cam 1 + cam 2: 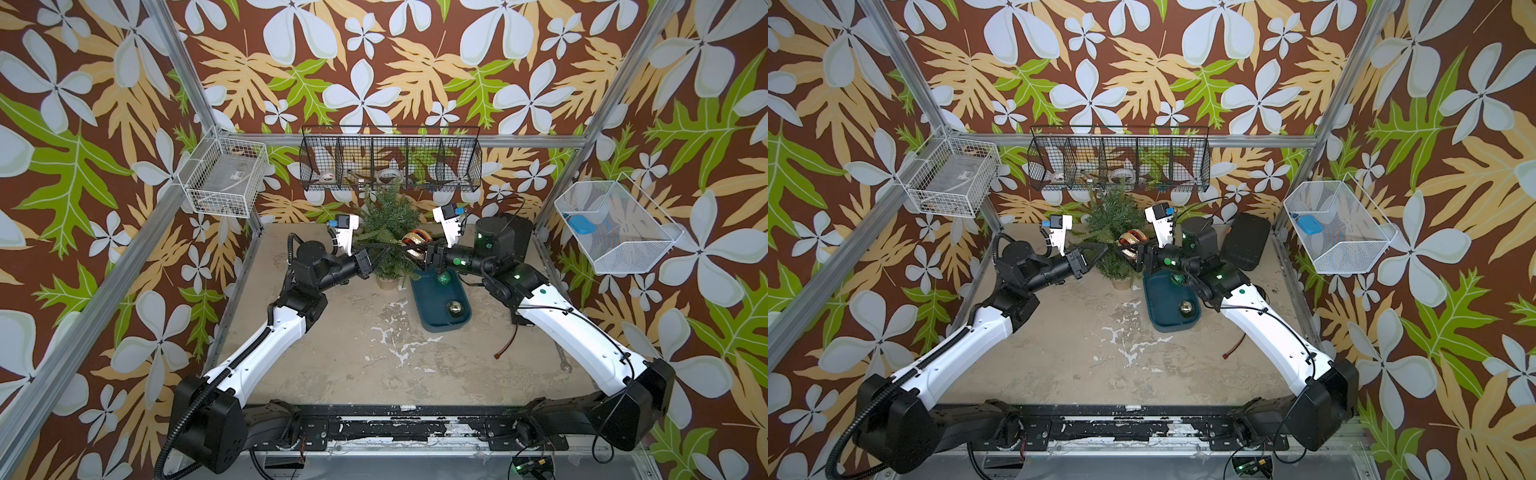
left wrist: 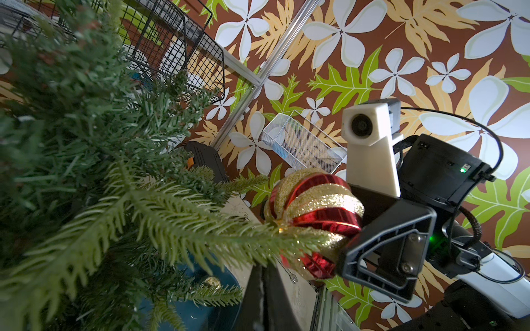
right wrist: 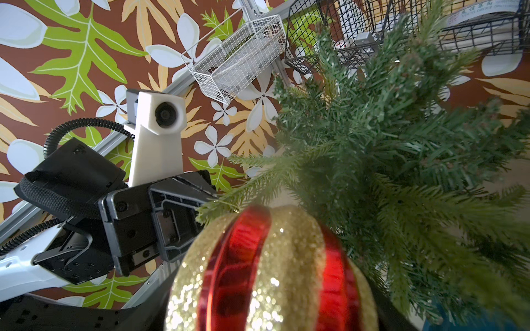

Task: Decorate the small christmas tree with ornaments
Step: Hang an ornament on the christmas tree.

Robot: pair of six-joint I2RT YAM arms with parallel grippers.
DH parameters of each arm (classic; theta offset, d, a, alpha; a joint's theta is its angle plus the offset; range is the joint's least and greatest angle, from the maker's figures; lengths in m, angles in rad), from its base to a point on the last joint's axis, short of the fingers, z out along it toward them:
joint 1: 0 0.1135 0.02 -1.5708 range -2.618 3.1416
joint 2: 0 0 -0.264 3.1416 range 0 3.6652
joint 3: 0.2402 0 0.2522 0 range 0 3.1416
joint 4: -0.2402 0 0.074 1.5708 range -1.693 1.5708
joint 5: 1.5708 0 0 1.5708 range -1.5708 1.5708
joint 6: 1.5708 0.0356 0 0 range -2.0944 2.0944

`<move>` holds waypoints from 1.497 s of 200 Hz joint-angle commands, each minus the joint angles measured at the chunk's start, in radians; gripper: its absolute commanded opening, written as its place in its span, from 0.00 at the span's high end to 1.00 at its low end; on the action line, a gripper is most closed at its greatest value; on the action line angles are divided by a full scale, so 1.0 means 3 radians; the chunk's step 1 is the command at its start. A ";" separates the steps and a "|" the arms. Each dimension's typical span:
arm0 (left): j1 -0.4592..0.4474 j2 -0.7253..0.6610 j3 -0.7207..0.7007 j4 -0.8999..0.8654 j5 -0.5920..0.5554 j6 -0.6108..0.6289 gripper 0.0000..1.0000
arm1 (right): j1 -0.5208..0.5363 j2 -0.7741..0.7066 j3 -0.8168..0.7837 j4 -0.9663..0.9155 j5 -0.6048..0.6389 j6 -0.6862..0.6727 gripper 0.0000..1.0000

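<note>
The small christmas tree [image 1: 388, 226] stands in a tan pot [image 1: 386, 283] at the back of the table. My right gripper [image 1: 422, 253] grips the big red-and-gold striped ornament [image 1: 415, 244], holding it against the tree's right side; the ball [image 3: 272, 275] fills the right wrist view. My left gripper [image 1: 390, 249] is shut, its tips [image 2: 263, 275] under a light green branch [image 2: 200, 229] right beside that ball [image 2: 312, 217]. I cannot tell if it pinches the branch. A green glitter ornament [image 1: 444, 278] and a gold one [image 1: 454, 308] lie in a teal tray [image 1: 428, 299].
A black wire basket [image 1: 390, 160] hangs on the back wall just above the treetop. White baskets hang at the left [image 1: 226, 176] and right [image 1: 615, 228]. A black box [image 1: 1246, 241] stands at the back right. A wrench [image 1: 565, 361] and a brown cable [image 1: 505, 345] lie by the right arm.
</note>
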 commanded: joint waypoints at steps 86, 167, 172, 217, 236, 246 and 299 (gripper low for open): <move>0.0003 0.0061 0.0208 -0.0146 -0.0004 0.0072 1.00 | 0.0000 -0.0167 -0.0147 0.0103 0.0060 0.0045 0.14; 0.0003 -0.0019 0.0169 -0.0213 -0.0022 0.0102 1.00 | 0.0000 -0.0405 -0.0350 0.0094 0.0131 0.0051 0.15; 0.0003 -0.0029 0.0166 -0.0225 -0.0024 0.0103 1.00 | 0.0000 -0.0425 -0.0370 0.0086 0.0141 0.0049 0.15; 0.0003 -0.0109 0.0070 -0.0250 -0.0070 0.0095 0.80 | -0.0003 -0.0669 -0.0599 0.0035 0.0309 0.0026 0.18; 0.0003 -0.0137 0.0018 -0.0249 -0.0081 0.0095 0.78 | -0.0003 -0.0770 -0.0678 0.0008 0.0381 0.0013 0.19; 0.0002 -0.0148 -0.0007 -0.0249 -0.0093 0.0097 0.78 | -0.0002 -0.0821 -0.0724 0.0005 0.0414 -0.0004 0.19; 0.0003 -0.0233 -0.0093 -0.0243 -0.0124 0.0082 0.72 | -0.0005 -0.0967 -0.0793 -0.0087 0.0582 -0.0029 0.20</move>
